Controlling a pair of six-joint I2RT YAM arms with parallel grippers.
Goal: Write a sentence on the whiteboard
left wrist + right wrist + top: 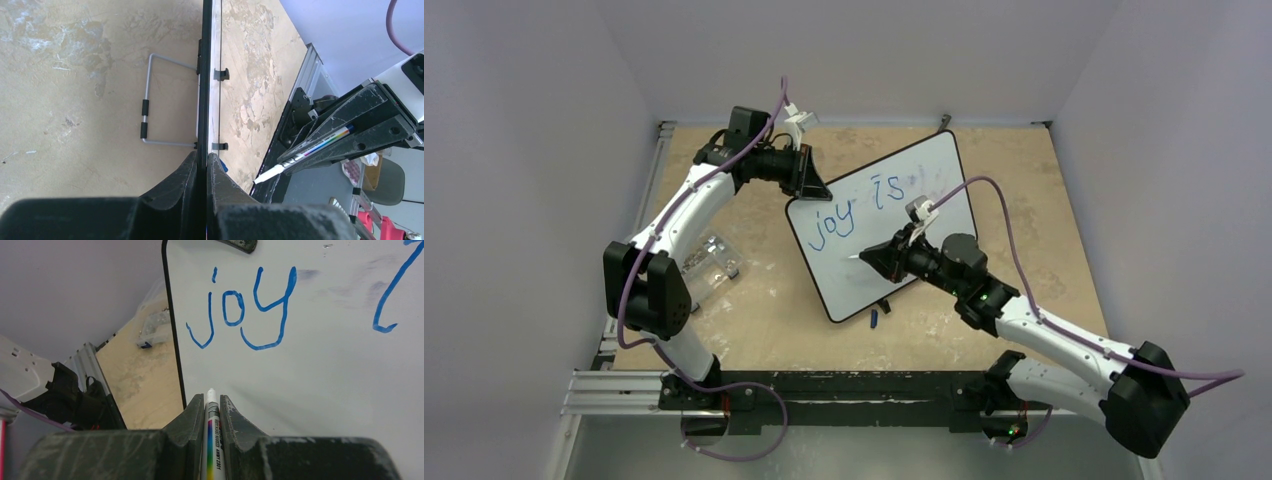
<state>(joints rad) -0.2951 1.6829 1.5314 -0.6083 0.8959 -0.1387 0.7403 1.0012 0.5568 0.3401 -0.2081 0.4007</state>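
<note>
Sideways, left pincer point(206, 159) clamps whiteboard point(844, 280) edge; right pincer point(212, 401) pinches marker point(310, 149), tip seemingly off-board.

Worn tan table point(1044, 180), whiteboard point(944, 160) standing on it, clear box point(712, 262) at left, small blue item point(875, 320) nearby

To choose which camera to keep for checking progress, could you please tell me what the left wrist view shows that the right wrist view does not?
Only the left wrist view shows the whiteboard edge-on, pinched in the left gripper, with the wire stand on its back. Only the right wrist view shows the board's face, with the blue word "joy" and part of the next word. Both show the whiteboard and the right gripper shut on the marker.
</note>
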